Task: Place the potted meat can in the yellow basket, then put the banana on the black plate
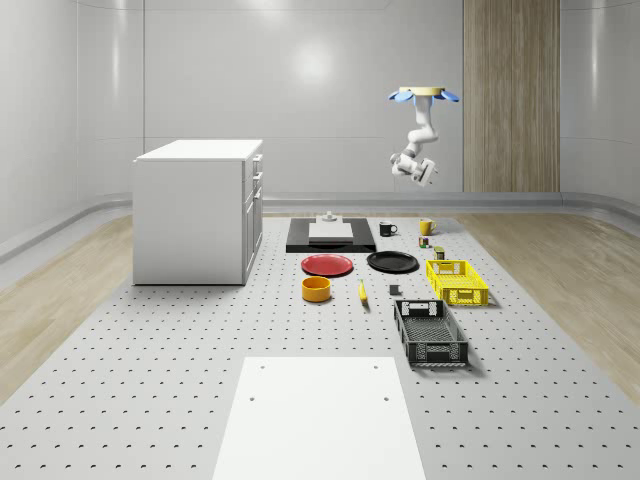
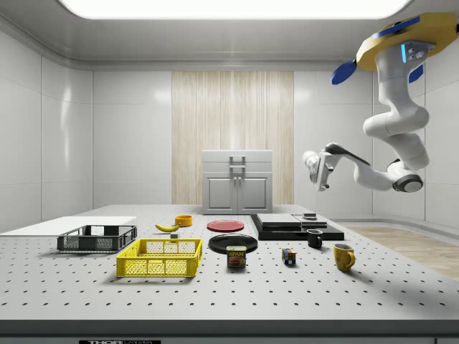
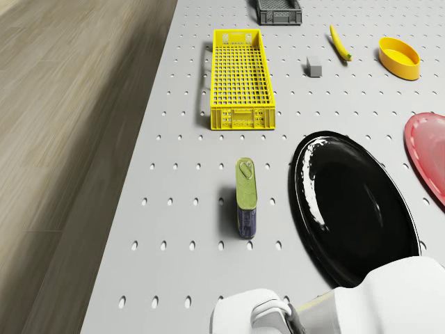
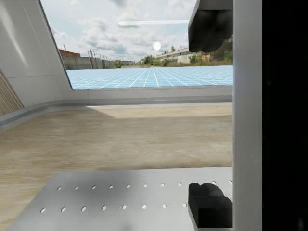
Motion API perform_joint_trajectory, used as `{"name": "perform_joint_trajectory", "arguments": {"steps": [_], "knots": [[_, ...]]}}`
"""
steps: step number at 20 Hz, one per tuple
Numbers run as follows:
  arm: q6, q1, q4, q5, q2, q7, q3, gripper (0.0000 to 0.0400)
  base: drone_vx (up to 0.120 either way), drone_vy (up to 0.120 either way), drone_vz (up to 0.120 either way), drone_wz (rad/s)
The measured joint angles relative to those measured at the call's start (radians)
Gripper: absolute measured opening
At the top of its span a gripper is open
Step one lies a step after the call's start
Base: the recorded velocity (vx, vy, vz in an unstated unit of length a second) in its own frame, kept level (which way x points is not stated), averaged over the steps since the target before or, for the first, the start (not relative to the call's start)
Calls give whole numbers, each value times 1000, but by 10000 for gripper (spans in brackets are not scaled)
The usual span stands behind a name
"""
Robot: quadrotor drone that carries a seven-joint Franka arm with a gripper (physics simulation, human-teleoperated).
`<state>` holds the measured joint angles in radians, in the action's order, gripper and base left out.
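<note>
A: Where's the drone?
B: Hovering high over the far right corner of the perforated table in the whole-scene view — well above everything, arm bent down under it. The gripper hangs in the air, off the table, pointing sideways toward the side view's camera.

A: Fingers?
B: Apart w/ nothing between them. In the wrist view the two dark fingertips sit wide of each other, only floor and table edge in the gap.

A: And the task items?
B: Potted meat can stands on the table between the yellow basket and the black plate — near both, touching neither. Basket holds nothing. Banana lies flat on the table beyond the plate, beside an orange bowl, apart from the plate.

A: Anything else nearby?
B: Red plate next to the black one, a dark basket just past the yellow one, a yellow mug and black mug toward the side view's right.
</note>
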<state>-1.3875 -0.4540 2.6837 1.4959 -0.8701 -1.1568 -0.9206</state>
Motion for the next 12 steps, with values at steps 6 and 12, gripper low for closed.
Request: {"name": "perform_joint_trajectory", "arguments": {"steps": [6, 12], "knots": [[134, -304, 171, 367, -77, -227, -197, 400, 120, 0, -120, 0], [207, -476, 207, 473, -136, -340, -281, 400, 120, 0, -120, 0]]}}
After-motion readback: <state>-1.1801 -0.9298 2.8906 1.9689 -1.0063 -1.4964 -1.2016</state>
